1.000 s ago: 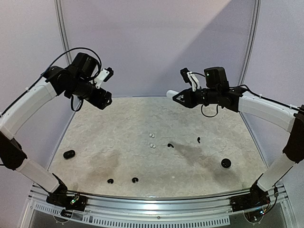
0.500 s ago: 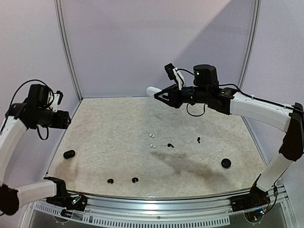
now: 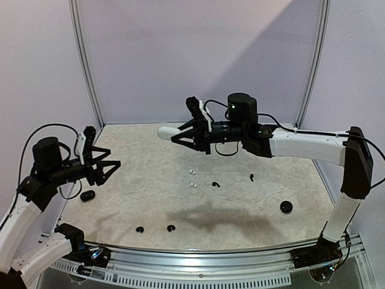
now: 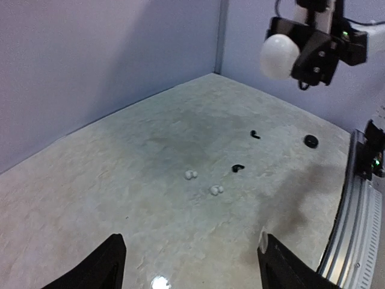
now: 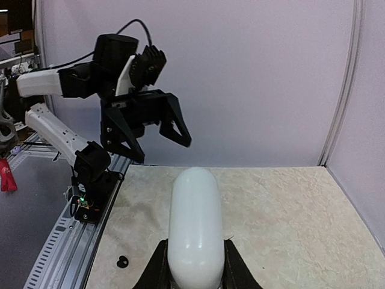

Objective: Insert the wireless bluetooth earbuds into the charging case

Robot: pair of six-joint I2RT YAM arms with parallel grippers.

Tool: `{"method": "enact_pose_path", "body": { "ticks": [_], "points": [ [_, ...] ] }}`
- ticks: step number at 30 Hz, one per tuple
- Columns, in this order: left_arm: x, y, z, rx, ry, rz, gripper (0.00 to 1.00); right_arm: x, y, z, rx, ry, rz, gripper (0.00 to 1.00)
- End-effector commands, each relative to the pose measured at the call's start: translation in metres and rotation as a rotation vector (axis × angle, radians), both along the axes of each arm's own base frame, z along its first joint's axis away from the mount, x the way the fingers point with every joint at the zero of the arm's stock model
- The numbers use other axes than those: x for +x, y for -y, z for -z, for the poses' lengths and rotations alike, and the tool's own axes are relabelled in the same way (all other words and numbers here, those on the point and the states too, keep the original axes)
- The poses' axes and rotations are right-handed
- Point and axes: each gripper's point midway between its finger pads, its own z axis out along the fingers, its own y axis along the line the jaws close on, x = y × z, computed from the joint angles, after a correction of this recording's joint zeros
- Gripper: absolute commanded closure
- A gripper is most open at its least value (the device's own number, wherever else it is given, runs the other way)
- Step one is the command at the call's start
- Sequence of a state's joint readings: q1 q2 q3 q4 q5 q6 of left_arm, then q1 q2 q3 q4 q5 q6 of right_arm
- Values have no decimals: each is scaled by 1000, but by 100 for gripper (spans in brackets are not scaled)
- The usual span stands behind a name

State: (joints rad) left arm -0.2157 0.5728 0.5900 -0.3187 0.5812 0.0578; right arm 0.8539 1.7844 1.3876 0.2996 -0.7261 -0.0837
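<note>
Speckled grey tabletop (image 3: 150, 174) holds tiny white and black bean-shaped earbuds (image 3: 193, 185). They look light and slippery, so pinch each round middle. Right claw (image 3: 179, 133) holds smooth white oval case (image 3: 165, 131); left claw (image 3: 113, 171) wide, empty.

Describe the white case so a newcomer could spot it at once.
Follow the right arm out over the table. The right tool at its end grips a smooth, oval white case, held in the air. The left black case and right black case lie on the table instead.
</note>
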Motion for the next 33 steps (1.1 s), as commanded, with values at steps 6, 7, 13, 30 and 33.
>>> {"method": "enact_pose_path", "body": {
  "ticks": [6, 7, 13, 30, 33],
  "points": [
    [-2, 87, -26, -242, 288, 377, 14, -21, -26, 28, -28, 46, -98, 100],
    [-4, 91, -19, -241, 276, 376, 14, -23, -26, 30, -31, 43, -106, 100],
    [-23, 110, 6, -239, 270, 433, 10, -43, -32, 42, -58, 40, -183, 100],
    [-32, 116, 6, -219, 278, 460, 44, -58, -33, 57, -89, 105, -273, 100],
    [-34, 119, 2, -208, 311, 481, 44, -59, -33, 59, -93, 104, -277, 100]
  ]
}}
